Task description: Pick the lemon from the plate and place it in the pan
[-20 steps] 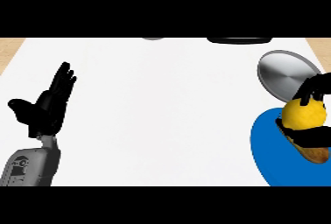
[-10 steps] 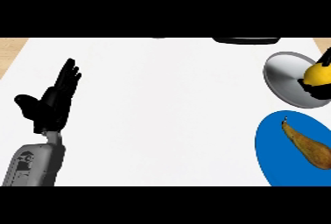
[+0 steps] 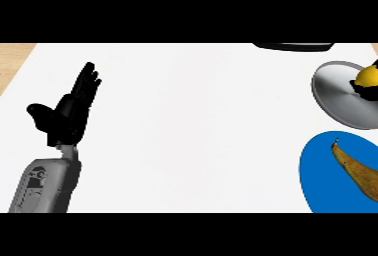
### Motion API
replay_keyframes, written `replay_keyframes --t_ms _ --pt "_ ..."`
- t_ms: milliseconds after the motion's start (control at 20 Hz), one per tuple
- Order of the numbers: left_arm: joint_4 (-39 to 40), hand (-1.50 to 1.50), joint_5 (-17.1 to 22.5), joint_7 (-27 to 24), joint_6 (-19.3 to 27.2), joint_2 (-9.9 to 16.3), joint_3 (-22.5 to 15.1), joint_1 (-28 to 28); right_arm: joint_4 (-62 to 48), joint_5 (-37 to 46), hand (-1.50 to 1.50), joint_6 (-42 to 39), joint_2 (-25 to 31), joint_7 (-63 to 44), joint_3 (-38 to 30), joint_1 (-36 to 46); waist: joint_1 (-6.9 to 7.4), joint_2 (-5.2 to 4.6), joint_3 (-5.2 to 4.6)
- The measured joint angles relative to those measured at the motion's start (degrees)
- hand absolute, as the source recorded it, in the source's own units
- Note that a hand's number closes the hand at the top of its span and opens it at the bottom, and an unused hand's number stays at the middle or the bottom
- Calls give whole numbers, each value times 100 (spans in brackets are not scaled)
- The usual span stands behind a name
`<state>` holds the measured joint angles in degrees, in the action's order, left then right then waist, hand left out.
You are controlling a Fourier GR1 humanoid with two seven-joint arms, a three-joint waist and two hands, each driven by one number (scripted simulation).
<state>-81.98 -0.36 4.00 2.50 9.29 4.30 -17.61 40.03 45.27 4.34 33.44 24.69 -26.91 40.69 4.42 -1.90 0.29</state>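
The robot's left hand (image 3: 68, 112) stands at the left of the white tabletop (image 3: 199, 125), fingers straight and pointing to the far side, thumb spread out to the left, holding nothing; its grey forearm (image 3: 44, 185) rises from the near edge beneath it. At the far right, the yellow lemon (image 3: 368, 75) sits over the right part of the round grey pan (image 3: 343, 92), cut off by the right edge of the view. Black fingers of the right hand (image 3: 365, 91) show just under and beside the lemon, touching it and curled against its near side; the rest of that hand lies outside the view, so how much of the fruit it wraps cannot be told. Whether the lemon rests on the pan's surface or is held just above it cannot be told either. Nearer, at the right edge, lies the blue plate (image 3: 321, 175), with a long brown-yellow piece of food (image 3: 356, 172) lying across it. A dark object (image 3: 294, 46) shows at the far edge of the tabletop, only partly in view
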Motion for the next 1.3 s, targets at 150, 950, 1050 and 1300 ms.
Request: replay_keyframes --t_ms 150,950,1050,1300 --pt "-90 0 14 30 -33 -8 -34 19 -664 51 150 310 83 293 -85 185 56 -8 5" --pt "-67 0 -2 32 -10 -51 -48 -33 -2626 -408 -150 -1049 319 1094 -531 661 74 -39 22" --pt "-54 0 2 -2 -13 -34 -22 -13 -2694 -621 -150 -1141 385 1302 -746 677 47 -37 24" --pt "-81 0 11 42 18 -25 20 36 -2930 -1186 -150 -1758 709 1590 -1292 676 -64 9 18"
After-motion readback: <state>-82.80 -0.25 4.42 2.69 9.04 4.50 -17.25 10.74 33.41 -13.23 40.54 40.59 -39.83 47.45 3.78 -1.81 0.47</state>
